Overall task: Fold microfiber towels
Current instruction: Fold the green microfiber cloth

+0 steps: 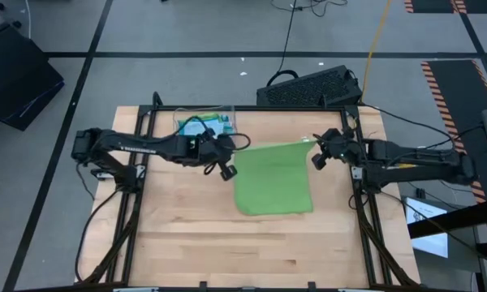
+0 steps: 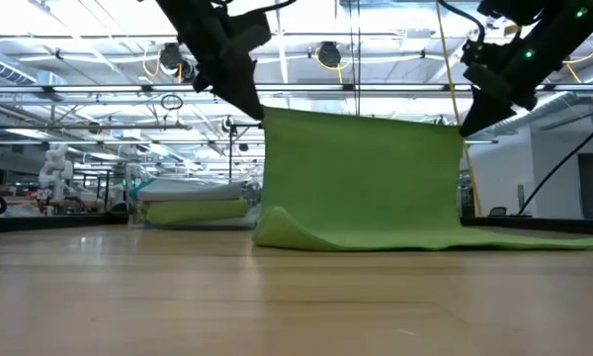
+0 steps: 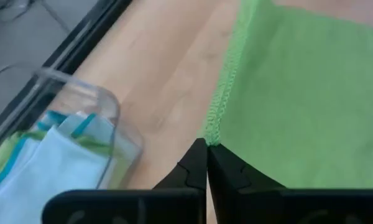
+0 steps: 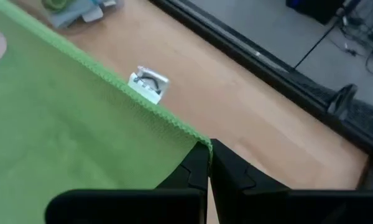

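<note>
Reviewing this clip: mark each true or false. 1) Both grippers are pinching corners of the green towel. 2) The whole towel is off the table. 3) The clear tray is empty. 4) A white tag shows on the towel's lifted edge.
1) True: the left gripper and the right gripper are each shut on a corner of the green towel.
2) False: its lower part lies on the table.
3) False: the clear tray holds folded blue and green cloths.
4) True: the white tag sits there.
</note>
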